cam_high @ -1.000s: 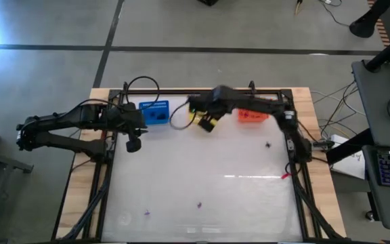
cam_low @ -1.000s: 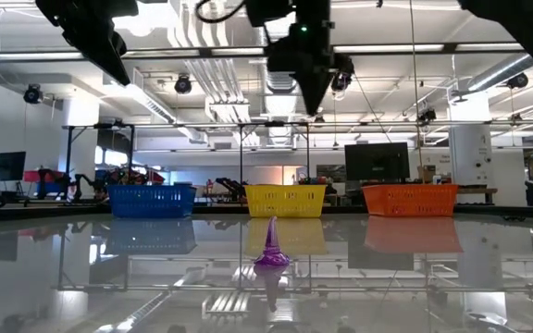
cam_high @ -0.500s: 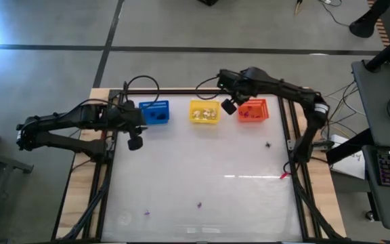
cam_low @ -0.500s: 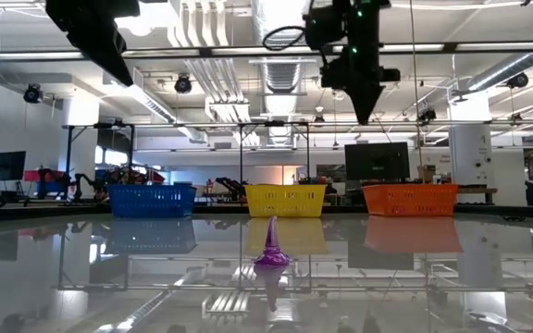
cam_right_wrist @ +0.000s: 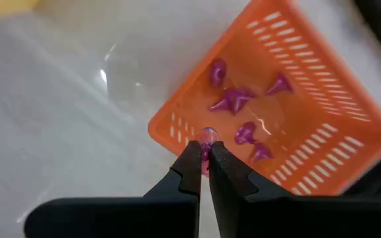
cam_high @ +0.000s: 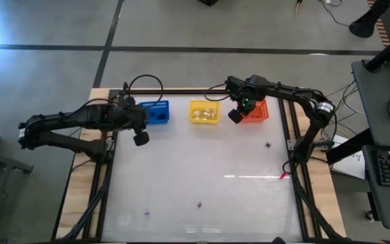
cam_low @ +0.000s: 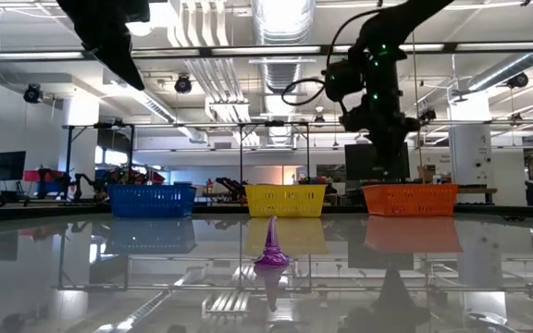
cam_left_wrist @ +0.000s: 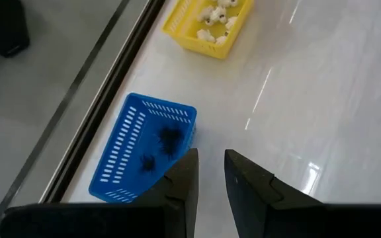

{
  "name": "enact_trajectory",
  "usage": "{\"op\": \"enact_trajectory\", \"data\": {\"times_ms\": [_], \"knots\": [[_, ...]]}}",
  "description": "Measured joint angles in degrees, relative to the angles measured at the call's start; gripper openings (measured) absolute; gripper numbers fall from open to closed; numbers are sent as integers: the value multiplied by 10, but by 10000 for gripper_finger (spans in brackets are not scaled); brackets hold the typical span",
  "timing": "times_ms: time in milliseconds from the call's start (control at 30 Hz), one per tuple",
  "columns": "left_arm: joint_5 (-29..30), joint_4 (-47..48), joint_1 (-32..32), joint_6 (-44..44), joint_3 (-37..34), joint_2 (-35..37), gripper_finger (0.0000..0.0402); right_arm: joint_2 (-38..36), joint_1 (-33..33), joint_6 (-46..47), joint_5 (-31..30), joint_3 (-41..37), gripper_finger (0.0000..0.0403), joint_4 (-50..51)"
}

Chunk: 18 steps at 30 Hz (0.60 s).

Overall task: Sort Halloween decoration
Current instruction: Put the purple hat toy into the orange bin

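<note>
My right gripper (cam_right_wrist: 202, 151) points down over the near-left corner of the orange basket (cam_high: 256, 110), shut on a tiny purple trinket (cam_right_wrist: 206, 137). Several purple trinkets (cam_right_wrist: 233, 100) lie inside that basket. The yellow basket (cam_high: 204, 112) holds white trinkets (cam_left_wrist: 213, 13) and the blue basket (cam_high: 156, 112) holds black ones (cam_left_wrist: 169, 137). My left gripper (cam_left_wrist: 210, 168) hangs open near the blue basket with nothing between its fingers. Loose on the table lie a purple cone (cam_low: 271, 245), another purple piece (cam_high: 146, 213) and a black piece (cam_high: 268, 144). My right gripper pinches the purple trinket's thin end (cam_right_wrist: 207, 135) between its two fingertips, coming from above and pointing down. The trinket is lifted clear and sits over the orange basket's rim.
The three baskets stand in a row along the table's far edge. A dark frame (cam_high: 296, 183) borders the glossy white table, with a small red thing (cam_high: 284, 175) at its right side. The table's middle is bare between the scattered pieces.
My right gripper has swung from over the yellow basket toward the table's right edge and come down, staying shut, until it stands over the orange basket's corner.
</note>
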<state>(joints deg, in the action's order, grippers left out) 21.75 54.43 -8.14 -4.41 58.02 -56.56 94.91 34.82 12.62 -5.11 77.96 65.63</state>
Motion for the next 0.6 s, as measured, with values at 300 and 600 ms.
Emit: {"op": "enact_trajectory", "data": {"times_ms": [300, 600], "knots": [[1, 0, 0, -22, 0, -20, 57, 0, 4, -6, -49, -33, 25, -21], [1, 2, 0, -22, 10, -18, 57, 0, 5, -7, -69, -25, 87, -30]]}}
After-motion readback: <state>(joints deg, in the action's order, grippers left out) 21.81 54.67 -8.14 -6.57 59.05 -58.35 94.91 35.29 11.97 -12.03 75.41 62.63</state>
